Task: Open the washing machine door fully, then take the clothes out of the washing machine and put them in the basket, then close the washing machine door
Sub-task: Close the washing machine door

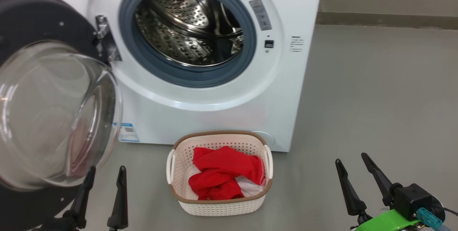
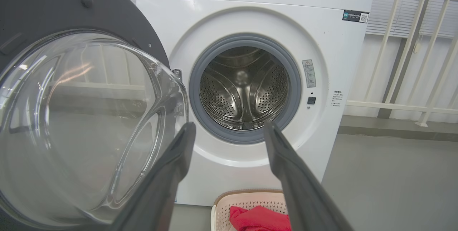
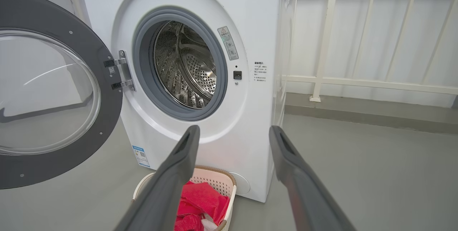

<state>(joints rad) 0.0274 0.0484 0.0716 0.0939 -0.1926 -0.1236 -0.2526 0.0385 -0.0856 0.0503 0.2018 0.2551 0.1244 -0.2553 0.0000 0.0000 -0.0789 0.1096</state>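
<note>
Now the clothes [image 1: 225,177] lie in the basket [image 1: 219,133], which stands on the floor just in front of the washing machine [image 1: 293,5]. The drum [image 1: 189,27] looks empty as far as the views reach into it. So the step that remains is, most probably, to close the door.

The washing machine door [image 1: 53,109] stands swung wide open on the robot's left. It hangs on its hinge [image 1: 103,39] at the left edge of the opening, and its glass bowl bulges toward the robot.

The left gripper [image 1: 107,170] is clearly the nearer one. In the head view its fingers rise just below the lower edge of the glass bowl. Its jaws stand wide apart and hold nothing. The right gripper [image 1: 350,158] is well apart from the door, on the other side of the basket. It is also fully spread and empty.

The relation that matters is the following. The door lies above and to the left of the left gripper, and it turns about an upright axis at the hinge. Its free edge is far out to the left, past the border of the head view. The gripper faces the inner side of the door, so it would likely need to reach around that free edge, or catch the black rim, and then sweep the door to the right toward the opening.
</note>
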